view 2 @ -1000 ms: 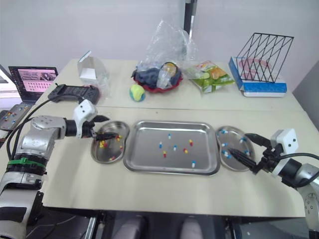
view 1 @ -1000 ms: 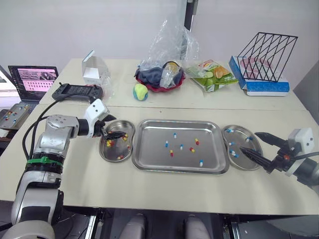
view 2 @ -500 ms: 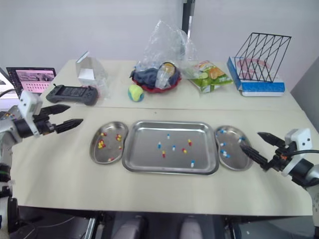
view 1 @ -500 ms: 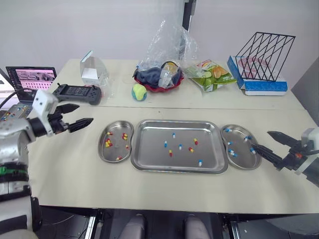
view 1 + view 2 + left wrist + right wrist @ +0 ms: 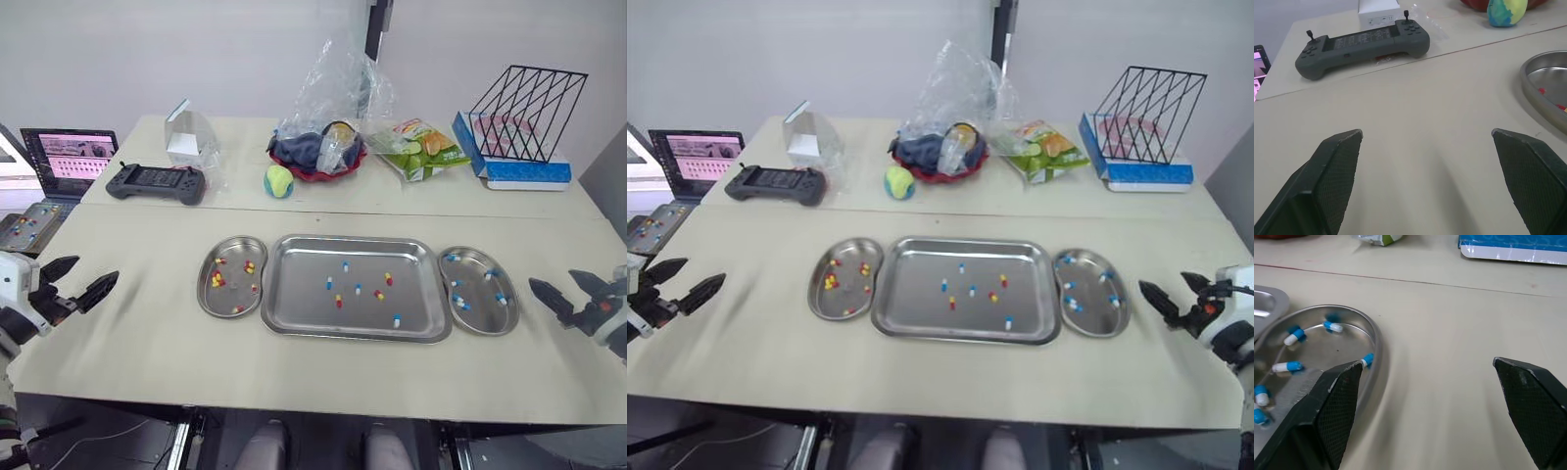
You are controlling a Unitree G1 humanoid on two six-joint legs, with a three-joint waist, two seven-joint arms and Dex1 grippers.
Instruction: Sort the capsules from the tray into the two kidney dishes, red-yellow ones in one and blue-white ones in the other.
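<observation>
Left fingers point(image 5: 101, 284) open, empty, over bare counter point(image 5: 147, 338); red-yellow dish point(image 5: 203, 294) well ahead. Right fingers point(image 5: 547, 296) open, empty; blue-white dish point(image 5: 478, 296) near tips.

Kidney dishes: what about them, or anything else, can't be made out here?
- Left kidney dish: left wrist view's edge cuts most of it off.
- Right kidney dish: right wrist view, near part behind a finger of the right end effector.
- Tray capsules: eye views, too small for markings.
- Bowl contents: crumpled plastic bag covers them.

Head stereo looks down over the table point(image 5: 147, 333); wrist cameras skim it closely.
</observation>
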